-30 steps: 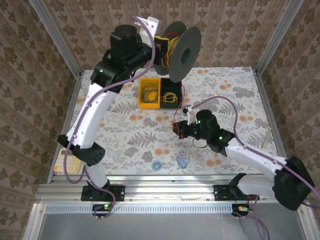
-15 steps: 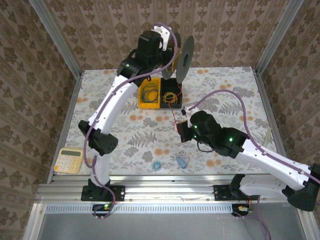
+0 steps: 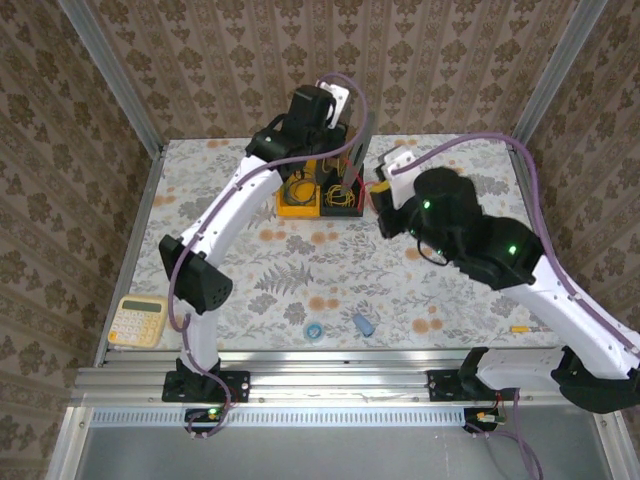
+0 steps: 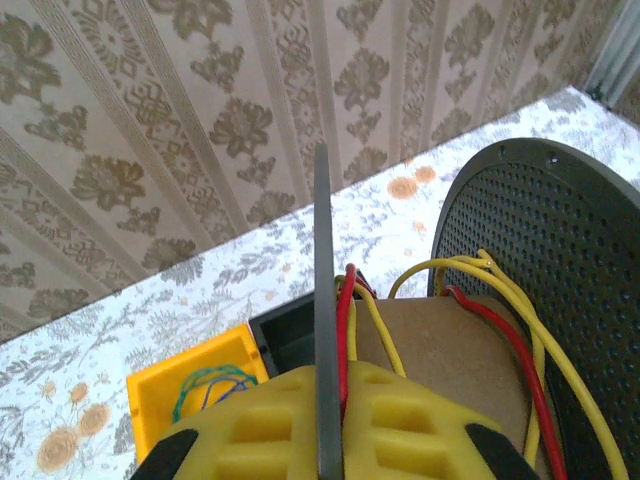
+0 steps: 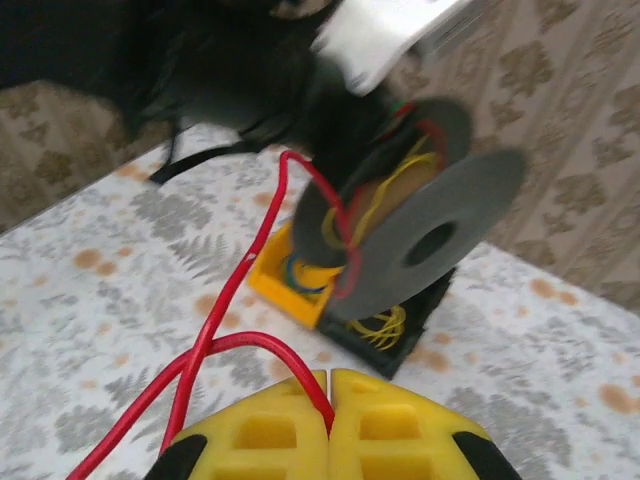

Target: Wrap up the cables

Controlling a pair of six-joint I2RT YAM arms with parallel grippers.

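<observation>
The dark grey spool [image 3: 358, 150] hangs over the bins at the back of the table. My left gripper [image 4: 325, 425] is shut on its near flange [image 4: 322, 260]. Red cable [image 4: 345, 330] and yellow wire [image 4: 470, 268] lie wound on its brown core [image 4: 450, 350], next to the perforated far flange [image 4: 565, 270]. In the top view my left gripper [image 3: 343, 150] sits just left of the spool. My right gripper [image 5: 329, 405] is shut on the red cable [image 5: 240, 270], which loops up to the spool [image 5: 430, 240]. From above, my right gripper [image 3: 382, 192] is right of the bins.
A yellow bin [image 3: 297, 205] with green coiled wire and a black bin [image 3: 340, 208] with yellow wire stand under the spool. A calculator [image 3: 138, 320] lies at the near left edge. Two small blue objects [image 3: 313, 329], [image 3: 364, 324] lie near the front edge.
My left arm swung the spool down over the bins, turning it edge-on. My right arm rose and moved back toward the spool, carrying the red cable.
</observation>
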